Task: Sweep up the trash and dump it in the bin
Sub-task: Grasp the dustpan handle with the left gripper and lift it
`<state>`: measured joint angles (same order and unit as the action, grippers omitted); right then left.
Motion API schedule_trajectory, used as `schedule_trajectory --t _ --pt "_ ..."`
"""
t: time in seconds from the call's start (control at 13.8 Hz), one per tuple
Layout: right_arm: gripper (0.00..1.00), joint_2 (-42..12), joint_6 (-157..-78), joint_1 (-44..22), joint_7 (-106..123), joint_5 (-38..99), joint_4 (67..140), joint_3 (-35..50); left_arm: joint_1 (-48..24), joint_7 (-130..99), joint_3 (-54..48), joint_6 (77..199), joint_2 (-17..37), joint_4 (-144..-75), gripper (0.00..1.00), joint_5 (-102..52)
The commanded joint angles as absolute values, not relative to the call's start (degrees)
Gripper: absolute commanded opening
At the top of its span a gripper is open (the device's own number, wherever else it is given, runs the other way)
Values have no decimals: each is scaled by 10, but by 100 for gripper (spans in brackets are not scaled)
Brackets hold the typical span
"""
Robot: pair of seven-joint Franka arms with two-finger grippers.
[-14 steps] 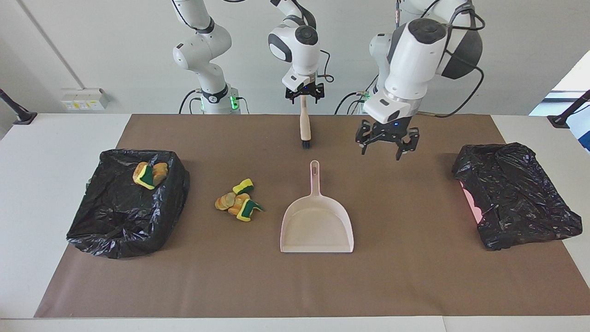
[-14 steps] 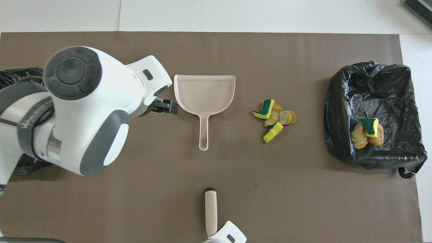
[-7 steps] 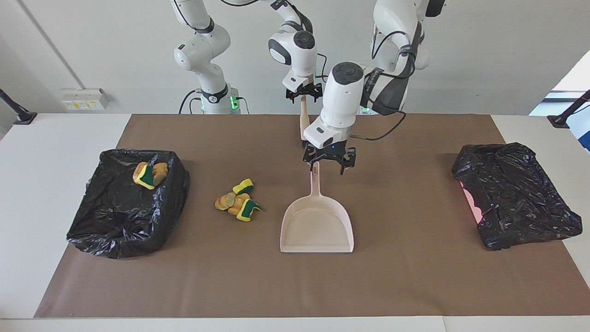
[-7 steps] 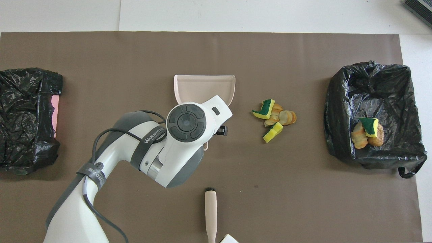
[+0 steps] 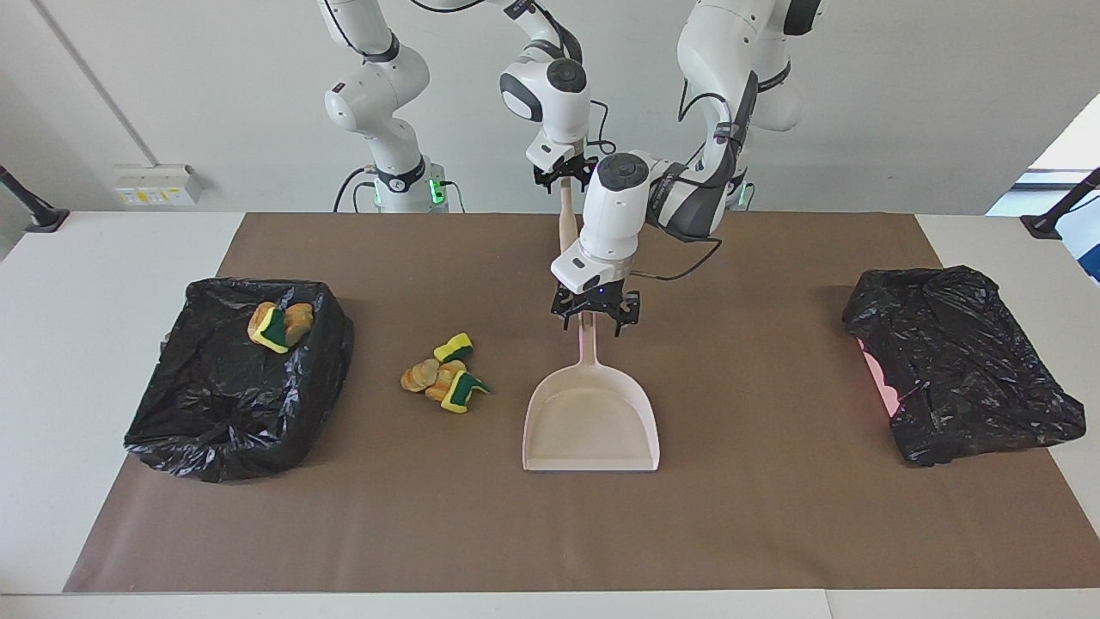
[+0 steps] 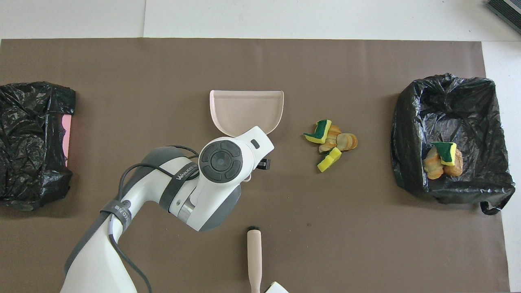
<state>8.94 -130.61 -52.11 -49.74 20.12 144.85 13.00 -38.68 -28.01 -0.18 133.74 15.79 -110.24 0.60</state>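
Loose trash [image 5: 444,376] chunks lie on the surface beside the pink dustpan [image 5: 591,415], more inside the black-lined bin [image 5: 232,378]. The left gripper [image 5: 589,321] straddles the dustpan handle, fingers parted; the right gripper [image 5: 565,177] is closing on the brush [image 5: 567,228].

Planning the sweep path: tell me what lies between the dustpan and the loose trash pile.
Only bare brown mat lies between the dustpan and the loose trash pile, seen in both views.
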Motion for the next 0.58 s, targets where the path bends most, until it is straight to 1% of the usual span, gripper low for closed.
schedule_trajectory --t 0.0,0.07,0.29,0.36,0.43,0.51 --pt "0 102 -1310 -520 -482 205 1454 129 -393 -290 4 1374 155 -1119 99 8" --pt "0 101 -1310 -518 -483 204 1452 128 -391 -295 4 1375 155 -1115 92 8" --pt "0 104 -1303 -507 -476 192 1448 126 -392 -295 4 1375 156 -1116 61 8" --pt "0 116 -1282 -502 -472 190 1442 124 -392 -295 4 1375 156 -1117 58 8" --pt "0 131 -1254 -487 -472 178 1434 123 -393 -295 4 1374 156 -1117 50 8" --pt "0 150 -1229 -470 -469 158 1428 124 -393 -294 4 1373 156 -1117 48 8"
